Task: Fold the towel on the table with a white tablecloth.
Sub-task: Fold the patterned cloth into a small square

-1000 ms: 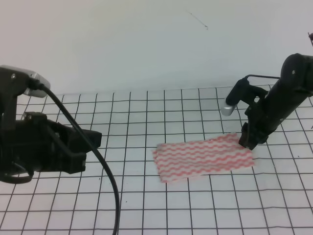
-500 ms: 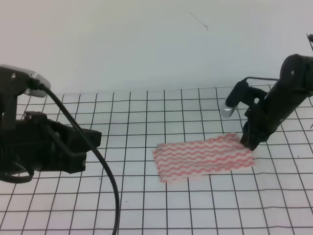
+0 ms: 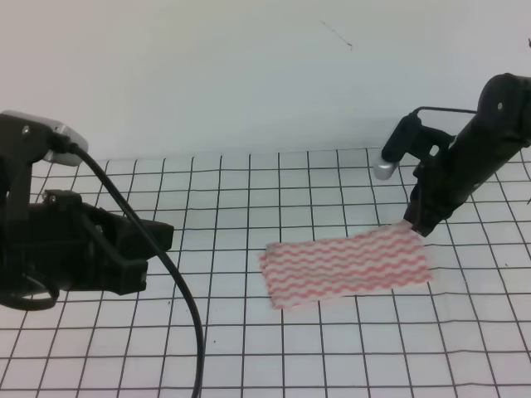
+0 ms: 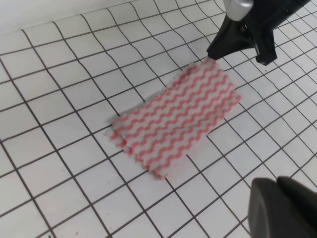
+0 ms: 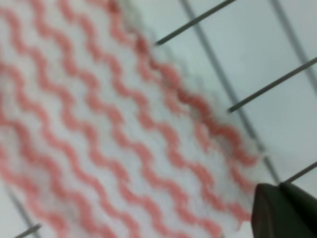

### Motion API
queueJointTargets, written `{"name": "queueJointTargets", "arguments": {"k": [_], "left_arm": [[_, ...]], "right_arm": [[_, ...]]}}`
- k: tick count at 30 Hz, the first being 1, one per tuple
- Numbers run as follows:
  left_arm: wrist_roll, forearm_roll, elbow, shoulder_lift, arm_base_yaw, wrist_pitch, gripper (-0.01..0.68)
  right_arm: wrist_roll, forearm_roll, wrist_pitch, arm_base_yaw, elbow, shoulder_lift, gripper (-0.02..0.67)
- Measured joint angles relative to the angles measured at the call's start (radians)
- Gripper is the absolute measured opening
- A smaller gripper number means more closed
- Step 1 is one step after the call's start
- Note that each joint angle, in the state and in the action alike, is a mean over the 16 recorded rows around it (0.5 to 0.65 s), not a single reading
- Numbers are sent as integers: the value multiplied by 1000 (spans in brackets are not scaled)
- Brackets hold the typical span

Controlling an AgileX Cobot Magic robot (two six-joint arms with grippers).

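- One towel (image 3: 347, 267) lies near the middle of my counter (image 3: 249, 356), on the white tablecloth (image 3: 232, 191), slightly skewed to the grid.
- My right tool (image 3: 412, 225) is pinched closed on the towel's far right corner, which is raised off the cloth; the other edges lie flat.
- My left tool (image 3: 153, 236) sits well apart to the left of the towel; I cannot tell how its jaws stand.
- Open grid surrounds the towel's left, near and far edges.
- Right wrist view is blurred, showing only stripes and grid.
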Motion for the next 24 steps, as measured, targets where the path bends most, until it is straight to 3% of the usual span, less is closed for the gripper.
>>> {"name": "queueJointTargets", "arguments": {"k": [11, 24], "left_arm": [[1, 1, 0, -1, 0, 2, -1], [1, 1, 0, -9, 0, 4, -1]], "right_arm": [[-4, 13, -60, 0, -10, 35, 24], [208, 24, 32, -11, -22, -39, 201]]}}
